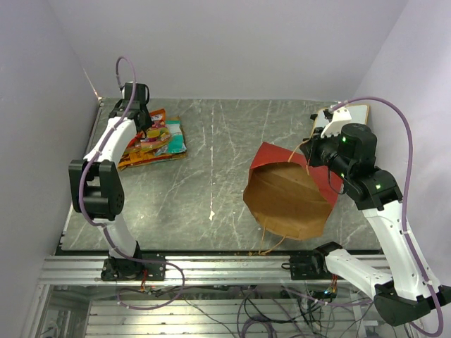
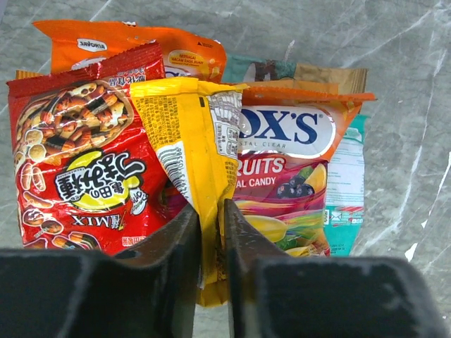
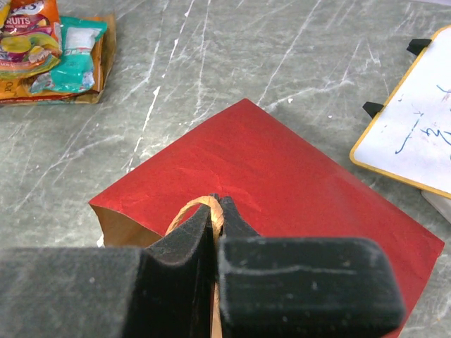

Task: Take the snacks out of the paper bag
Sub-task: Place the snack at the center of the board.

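The red paper bag (image 1: 282,158) lies on its side at centre right, its brown kraft mouth (image 1: 289,197) facing the near edge. It shows red in the right wrist view (image 3: 275,169). My right gripper (image 1: 315,151) (image 3: 216,205) is shut on the bag's tan twisted handle (image 3: 189,210). The snacks (image 1: 155,141) lie in a pile at far left. My left gripper (image 1: 143,118) (image 2: 211,211) is shut on a yellow packet (image 2: 194,134), held over a red mix packet (image 2: 77,162), an orange packet (image 2: 141,42) and a fruit candy packet (image 2: 289,162).
A white wood-framed board (image 1: 338,116) (image 3: 416,134) lies at the far right, behind the right wrist. A teal packet (image 2: 347,183) sits at the pile's right side. The bag's other handle (image 1: 271,243) trails toward the table's near edge.
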